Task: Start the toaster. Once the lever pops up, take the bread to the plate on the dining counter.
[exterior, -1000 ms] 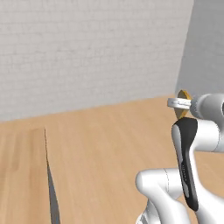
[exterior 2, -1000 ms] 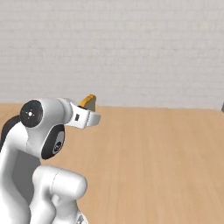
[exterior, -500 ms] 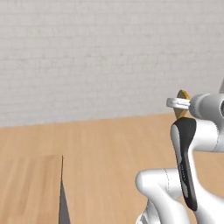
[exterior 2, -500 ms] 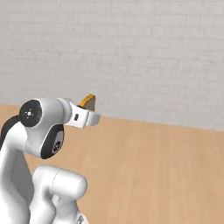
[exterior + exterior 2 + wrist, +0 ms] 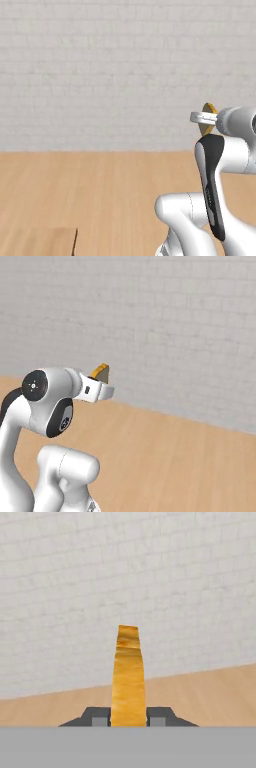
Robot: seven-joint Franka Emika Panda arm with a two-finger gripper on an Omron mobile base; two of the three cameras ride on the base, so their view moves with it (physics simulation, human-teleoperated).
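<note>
The bread (image 5: 128, 677), a small slice with a golden-orange crust, stands edge-on between my two dark fingertips in the hand view. My gripper (image 5: 128, 716) is shut on it. From the left base view the bread (image 5: 209, 114) sticks up past the white hand of the gripper (image 5: 202, 119), held high at the right. In the right base view the bread (image 5: 101, 371) pokes out above the gripper (image 5: 99, 387) at the left. The toaster and the plate are out of view.
A pale brick wall (image 5: 100, 75) stands ahead, with wooden floor (image 5: 175, 456) below it. A corner of a light wood countertop (image 5: 37, 242) shows at the lower left of the left base view; I cannot tell whether it is the dining counter.
The whole picture has swung, so the base has turned. The countertop corner has slid down and slightly right in the left base view. The bread stays gripped, the arm's pose unchanged.
</note>
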